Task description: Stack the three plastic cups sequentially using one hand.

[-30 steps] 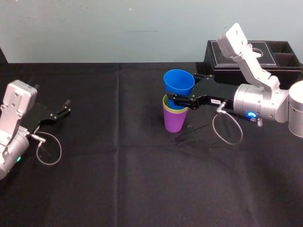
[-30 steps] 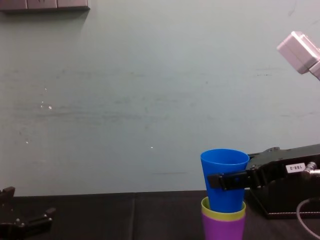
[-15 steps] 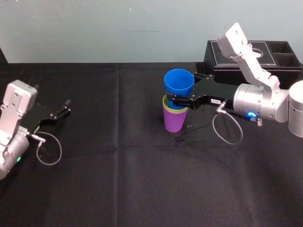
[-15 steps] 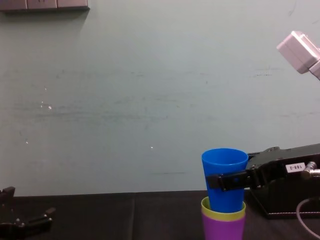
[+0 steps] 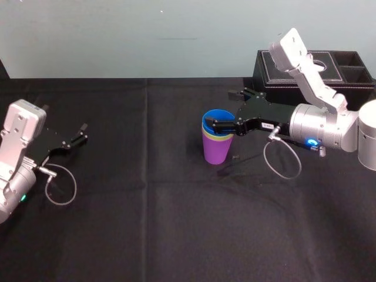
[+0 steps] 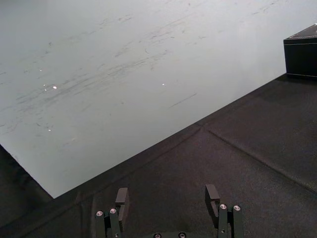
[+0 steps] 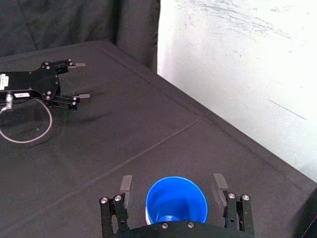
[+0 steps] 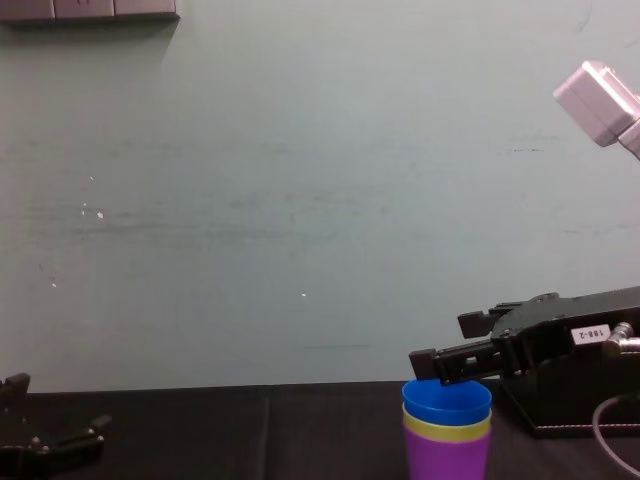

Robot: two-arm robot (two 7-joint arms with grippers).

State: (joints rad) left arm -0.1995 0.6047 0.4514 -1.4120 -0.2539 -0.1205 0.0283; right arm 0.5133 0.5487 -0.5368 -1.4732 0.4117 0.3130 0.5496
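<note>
The three plastic cups stand nested on the black cloth: the blue cup [image 5: 216,120] sits inside the yellow-green cup [image 5: 212,137], which sits inside the purple cup [image 5: 216,151]. From the side, the blue rim [image 8: 447,397] tops the yellow-green band [image 8: 447,428] and the purple cup [image 8: 447,458]. My right gripper [image 5: 224,109] hovers at the blue rim, open, its fingers apart from the cup on either side. The right wrist view looks down into the blue cup [image 7: 176,201] between the spread fingers of that gripper [image 7: 173,181]. My left gripper [image 5: 82,133] rests open at the far left.
A black box [image 5: 317,67] with compartments stands behind the right arm at the back right. A cable loops below the right wrist [image 5: 282,158]. Black cloth [image 5: 176,223] covers the table in front of the stack.
The right gripper's jaws have spread and the blue cup has dropped down into the yellow-green cup. The left arm has not moved.
</note>
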